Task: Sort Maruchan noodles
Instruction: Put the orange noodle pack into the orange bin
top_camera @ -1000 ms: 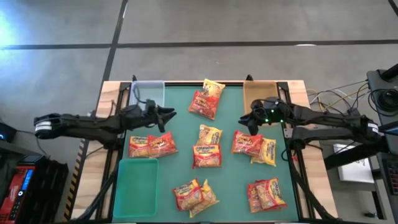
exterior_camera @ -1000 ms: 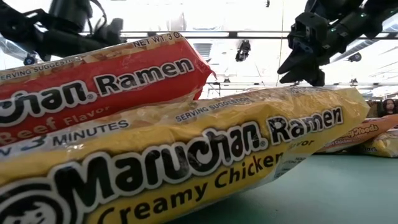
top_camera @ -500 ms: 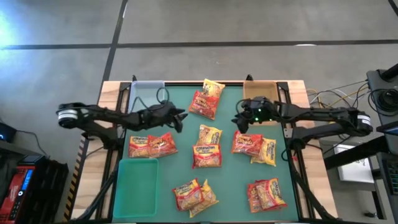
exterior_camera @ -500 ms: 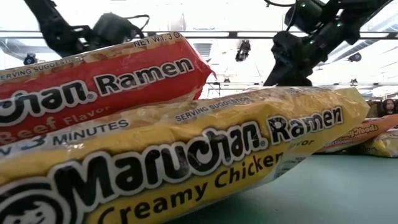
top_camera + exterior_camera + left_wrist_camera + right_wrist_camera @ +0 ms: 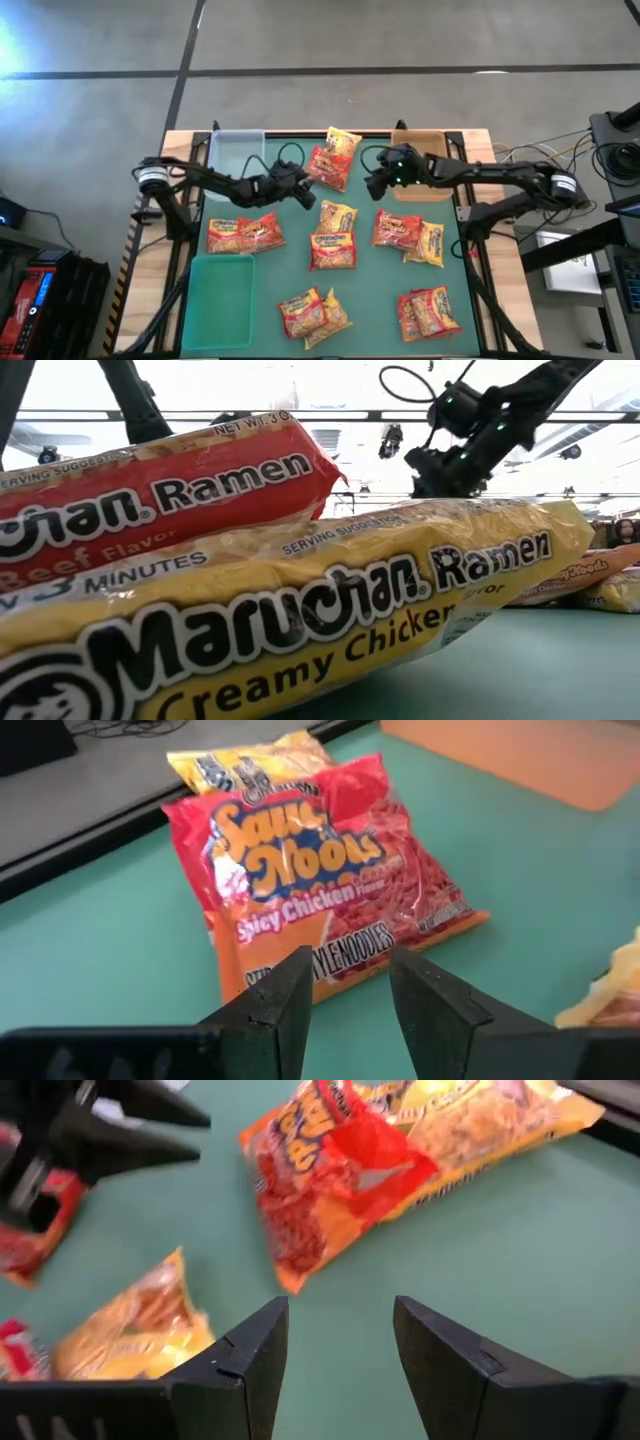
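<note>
Several Maruchan packets lie flat on the green table. At the far middle a red-orange packet [image 5: 326,166] [image 5: 320,880] [image 5: 330,1180] rests overlapping a yellow one [image 5: 343,142] [image 5: 250,765] [image 5: 480,1130]. My left gripper [image 5: 303,193] [image 5: 348,990] is open, hovering just left and near of this pair, fingers pointing at it. My right gripper [image 5: 374,183] [image 5: 340,1340] [image 5: 432,462] is open too, hovering just right of the pair. Neither touches a packet. More packets lie at the left [image 5: 244,233], middle [image 5: 334,240], right [image 5: 408,235] and near side [image 5: 312,312].
A clear tray [image 5: 238,150] sits at the far left corner, a tan tray [image 5: 425,150] at the far right, a green tray [image 5: 220,290] at the near left. In the low view a yellow packet [image 5: 300,620] and a red one [image 5: 150,490] fill the foreground. Cables lie off the right edge.
Both arms have reached toward the table's middle. The left gripper has moved right from above the clear tray's near side toward the far-middle packet pair; the right gripper has moved left from beside the tan tray toward the same pair. No packet has moved.
</note>
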